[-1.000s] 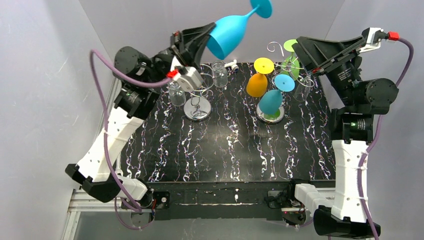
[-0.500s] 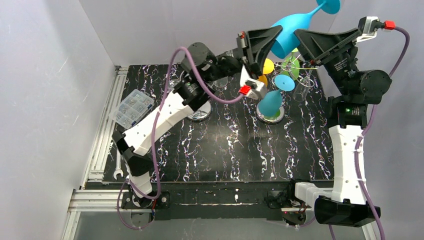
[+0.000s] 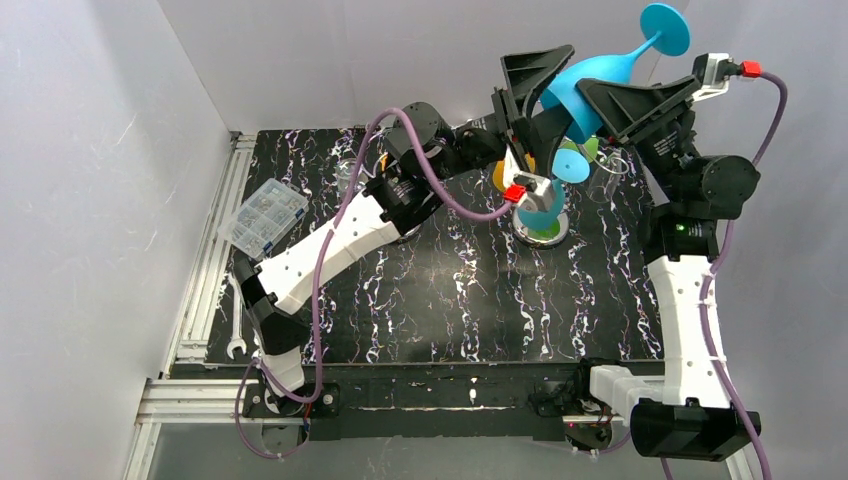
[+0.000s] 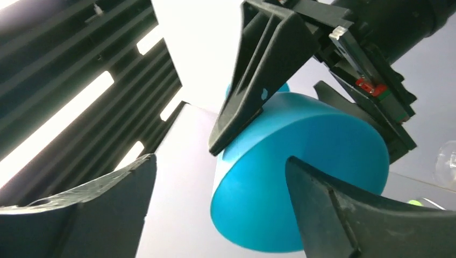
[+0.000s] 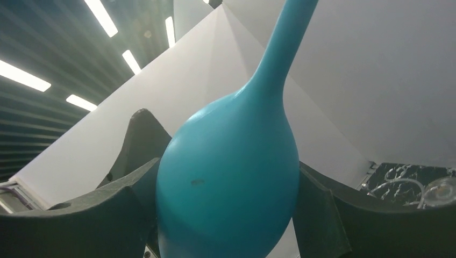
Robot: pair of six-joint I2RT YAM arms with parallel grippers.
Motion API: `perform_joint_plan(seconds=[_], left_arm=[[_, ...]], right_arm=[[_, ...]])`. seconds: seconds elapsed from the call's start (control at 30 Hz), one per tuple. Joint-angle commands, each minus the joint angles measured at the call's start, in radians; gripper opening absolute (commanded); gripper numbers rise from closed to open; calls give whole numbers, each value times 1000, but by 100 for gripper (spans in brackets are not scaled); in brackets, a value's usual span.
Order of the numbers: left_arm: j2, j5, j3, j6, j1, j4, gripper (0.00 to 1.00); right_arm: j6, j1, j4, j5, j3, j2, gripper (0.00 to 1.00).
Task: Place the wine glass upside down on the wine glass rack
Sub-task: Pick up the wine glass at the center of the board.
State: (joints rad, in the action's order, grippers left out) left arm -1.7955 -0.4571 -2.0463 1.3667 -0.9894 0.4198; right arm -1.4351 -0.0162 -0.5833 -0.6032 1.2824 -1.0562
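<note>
The blue wine glass [image 3: 598,72] hangs high over the table's back right, foot [image 3: 665,28] up and to the right. My right gripper [image 3: 605,98] is shut on its bowl [image 5: 228,183], with a finger pressed against each side. My left gripper [image 3: 545,95] stands open around the bowl's rim end [image 4: 279,215]; its left finger [image 4: 107,209] is well clear of the glass, while the right finger [image 4: 349,215] is close against it. The wine glass rack [image 3: 545,232] stands below, largely hidden by the arms, with blue, orange and green glasses hanging on it.
A clear parts box [image 3: 265,215] and a wrench [image 3: 235,345] lie at the table's left edge. The left arm covers the shorter wire stand [image 3: 400,218]; a clear glass [image 3: 345,170] shows behind it. White walls close in at the back and sides.
The left arm carried the glass across to the right arm. The right gripper has closed on the bowl and the left gripper has opened, letting go.
</note>
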Motion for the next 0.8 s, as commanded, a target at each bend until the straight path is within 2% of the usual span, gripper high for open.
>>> perform_joint_plan(seconds=[0.0,0.1,0.2,0.27,0.43,0.57,0.77], left_arm=[[137,138,46,-138,29,-126,98],[233,198,36,-392,86,-360,98],[352,245,151,-547,133,-466,98],[439,246,245,-640,168,-519,98],[642,266,449,-729,218,-564,98],[723,273,492,-765,226,-592,98],[761,286,532,-771,229,-584,98]], right_arm=[[312,2,310,-1,81,66,78],[655,4,739,133,190,96,75],[906,7,982,311,208,138,71],[998,10,1076,436,175,178,68],[1109,14,1175,706,56,225,59],[1176,15,1206,900,-25,263,56],[1232,15,1149,1001,-152,316,57]])
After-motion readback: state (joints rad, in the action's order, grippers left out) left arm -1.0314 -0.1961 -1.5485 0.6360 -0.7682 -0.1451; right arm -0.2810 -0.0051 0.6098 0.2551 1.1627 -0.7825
